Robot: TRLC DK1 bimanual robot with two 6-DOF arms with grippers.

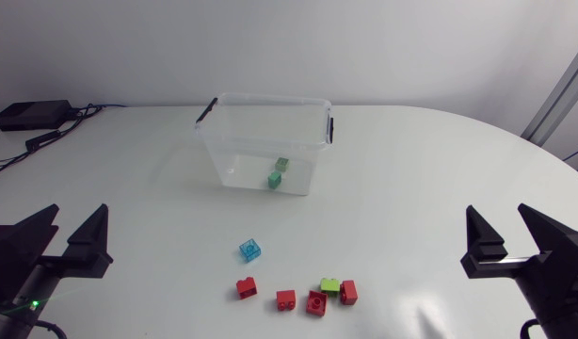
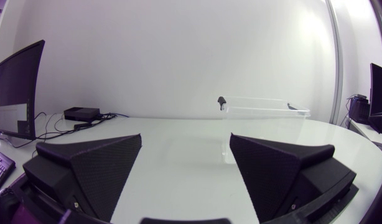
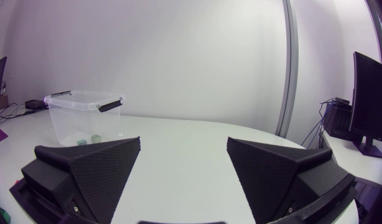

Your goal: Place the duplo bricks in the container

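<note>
White and smooth, the bench [image 1: 430, 179] is seen from above, with both sets of jaws held low over its near corners. The left jaws are spread wide with nothing between them, and the right jaws are likewise spread wide and nothing is held. A clear container [image 1: 223, 155] with black handle clips is set well ahead of both, roughly midway between them. From the left jaws it is seen ahead and off toward their right finger, from the right jaws ahead and beyond their left finger. Two bricks are seen on its floor: the farther green brick [image 1: 281, 164] and, just beside it on the side toward the jaws, the nearer green brick [image 1: 275, 179]. Six bricks are left loose on the bench between the two sets of jaws, well apart from either. A translucent blue brick [image 1: 250, 250] is placed between the container and the others. In front of it, a first red brick [image 1: 247, 287] and a second red brick [image 1: 286, 299] lie singly. A third red brick [image 1: 316, 302], a lime brick [image 1: 330, 284] and a fourth red brick [image 1: 349, 293] are bunched close together toward the right jaws. A black box [image 1: 30, 115] with cables is seen far ahead of the left jaws, on their outer side.
</note>
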